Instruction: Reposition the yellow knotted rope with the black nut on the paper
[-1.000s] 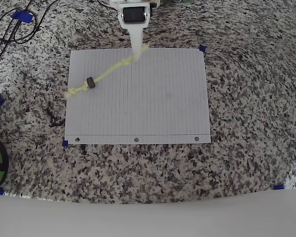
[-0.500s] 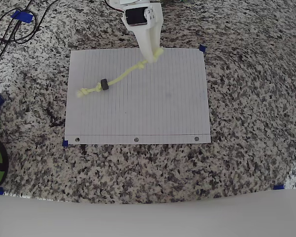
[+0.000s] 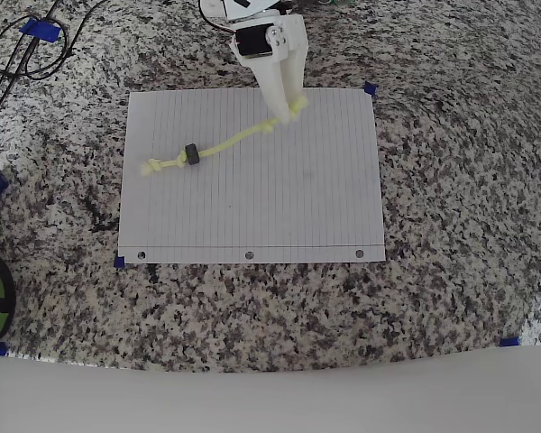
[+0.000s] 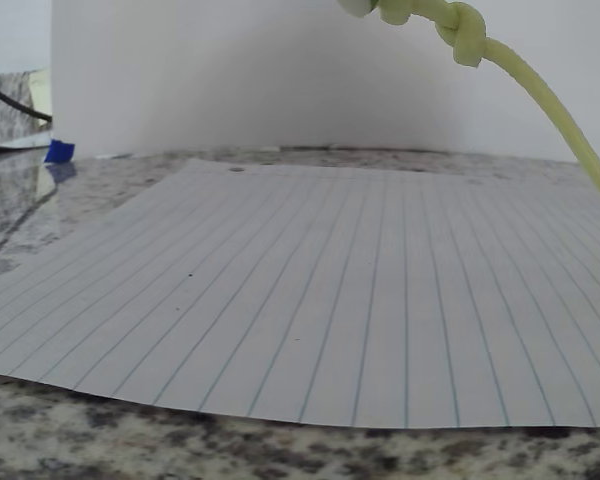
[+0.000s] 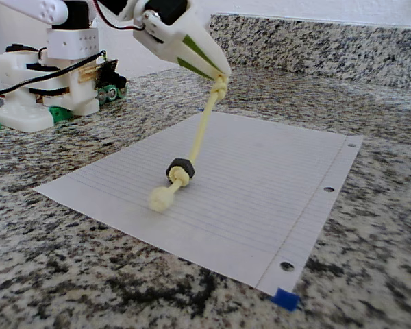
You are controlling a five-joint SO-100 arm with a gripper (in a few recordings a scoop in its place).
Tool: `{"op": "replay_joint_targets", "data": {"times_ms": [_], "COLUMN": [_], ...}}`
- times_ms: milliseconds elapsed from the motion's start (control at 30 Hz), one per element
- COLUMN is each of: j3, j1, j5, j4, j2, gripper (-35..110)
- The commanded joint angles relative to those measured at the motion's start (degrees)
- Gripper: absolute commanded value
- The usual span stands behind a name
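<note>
Overhead view: we see the pincer (image 3: 295, 108) closed on one knotted end of the rope (image 3: 230, 142), near the far edge of the paper (image 3: 252, 207). From the pincer the rope runs down and to the left to the nut (image 3: 191, 155), with the loose knotted end just beyond it. Against a second ago the pincer has moved right, and the rope has followed: its tail then hung over the paper's left edge, and now the whole length lies over the sheet. In the last half second the shift is small.

Wrist view: the held knot (image 4: 460, 28) sits at the top edge, and the cord drops away to the right, above the paper (image 4: 310, 320).

Fixed view: the pincer (image 5: 221, 77) holds the rope (image 5: 202, 130) up off the sheet; the cord slopes down from it to the nut (image 5: 180, 168), which looks to rest on the paper (image 5: 260, 185).

We judge the drag nearly done; lowering and letting go remain.
</note>
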Motion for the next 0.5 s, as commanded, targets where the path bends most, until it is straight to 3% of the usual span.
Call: {"op": "replay_joint_targets", "data": {"times_ms": [0,467], "j3": [-0.3,2.5], "j1": [-1.5,-8.3], "j5": [-1.9,-5.8], "j4": [-2.1,-7.6], "j2": [-1.9,-6.0], "gripper": [0,0]}}
